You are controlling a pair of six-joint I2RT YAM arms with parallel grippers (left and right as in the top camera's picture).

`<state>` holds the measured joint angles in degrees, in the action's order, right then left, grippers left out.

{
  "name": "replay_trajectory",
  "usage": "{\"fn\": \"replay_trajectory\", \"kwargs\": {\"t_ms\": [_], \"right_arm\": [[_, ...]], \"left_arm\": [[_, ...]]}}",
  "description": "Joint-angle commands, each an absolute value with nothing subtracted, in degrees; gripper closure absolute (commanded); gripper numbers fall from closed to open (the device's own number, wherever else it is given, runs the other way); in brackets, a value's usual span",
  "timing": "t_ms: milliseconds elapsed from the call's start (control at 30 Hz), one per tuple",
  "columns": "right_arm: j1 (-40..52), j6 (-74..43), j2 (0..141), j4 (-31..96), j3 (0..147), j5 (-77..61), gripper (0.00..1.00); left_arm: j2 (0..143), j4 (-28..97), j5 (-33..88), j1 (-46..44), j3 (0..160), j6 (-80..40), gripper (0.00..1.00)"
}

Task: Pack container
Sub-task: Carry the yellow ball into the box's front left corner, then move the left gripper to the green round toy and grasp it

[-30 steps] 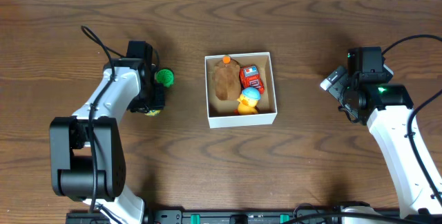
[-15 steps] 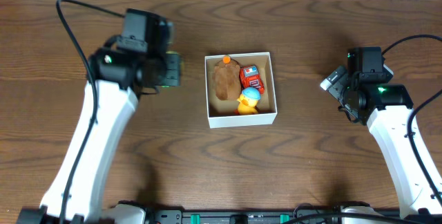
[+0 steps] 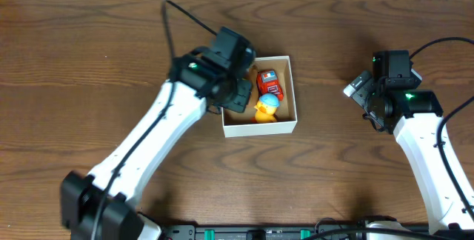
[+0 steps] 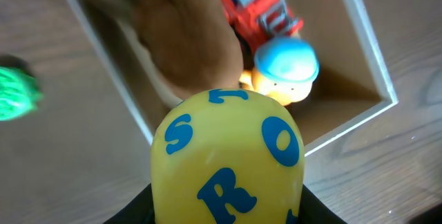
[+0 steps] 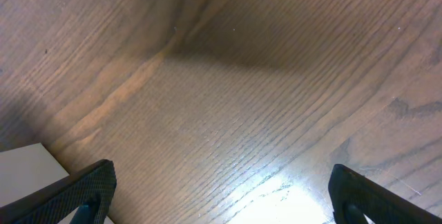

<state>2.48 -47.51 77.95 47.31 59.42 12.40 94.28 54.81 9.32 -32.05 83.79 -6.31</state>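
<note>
Left gripper (image 4: 226, 211) clamped on rounded yellow toy with blue letters (image 4: 228, 155), poised above front-left corner of small square white cardboard container (image 3: 261, 128). Brown plush toy (image 4: 186, 51), red truck (image 4: 259, 10) and blue-capped yellow duck (image 4: 284, 65) crowd it, and little bare floor shows. Right gripper (image 5: 224, 196), fingers spread and empty, lies farther off.

The left arm (image 3: 148, 144) reached from the front edge to the bench's middle, left gripper (image 3: 238, 95) clamped on a yellow lettered toy (image 4: 228, 155). The right arm (image 3: 429, 158) stood bent near the right edge, right gripper (image 3: 356, 87) spread wide.
</note>
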Motion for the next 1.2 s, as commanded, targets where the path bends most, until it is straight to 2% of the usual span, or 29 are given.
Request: {"fn": "replay_trajectory", "kwargs": {"t_ms": [0, 33, 67, 167, 233, 333, 600, 733, 833, 1000, 1167], "right_arm": [[2.2, -47.1, 77.5, 47.4, 60.2, 12.8, 0.01], [2.2, -47.1, 77.5, 47.4, 60.2, 12.8, 0.01], [2.2, -47.1, 77.5, 47.4, 60.2, 12.8, 0.01], [2.2, -47.1, 77.5, 47.4, 60.2, 12.8, 0.01], [2.2, -47.1, 77.5, 47.4, 60.2, 12.8, 0.01], [2.2, -47.1, 77.5, 47.4, 60.2, 12.8, 0.01], [2.2, -47.1, 77.5, 47.4, 60.2, 12.8, 0.01], [2.2, -47.1, 77.5, 47.4, 60.2, 12.8, 0.01], [2.2, -47.1, 77.5, 47.4, 60.2, 12.8, 0.01], [2.2, -47.1, 77.5, 47.4, 60.2, 12.8, 0.01], [2.2, -47.1, 77.5, 47.4, 60.2, 12.8, 0.01]], "left_arm": [[96.6, 55.7, 9.9, -33.1, 83.3, -7.8, 0.55], [97.1, 55.9, 9.9, -33.3, 83.3, -8.1, 0.46], [97.5, 56.1, 9.9, -33.4, 83.3, -8.3, 0.41], [97.7, 56.4, 9.9, -33.6, 83.3, -8.5, 0.33], [97.3, 56.7, 10.1, -33.6, 83.4, -8.4, 0.14], [96.3, 56.8, 10.0, -33.6, 83.4, -8.4, 0.08], [91.9, 57.8, 7.7, -31.8, 83.5, -5.1, 0.07], [89.0, 60.0, -2.2, -27.3, 83.5, -5.2, 0.07], [88.9, 59.7, -4.1, -21.4, 83.5, -5.3, 0.06], [93.8, 58.0, -3.5, -12.1, 83.5, -5.8, 0.06], [101.0, 54.0, -3.5, -8.9, 83.5, -5.6, 0.06]]}}
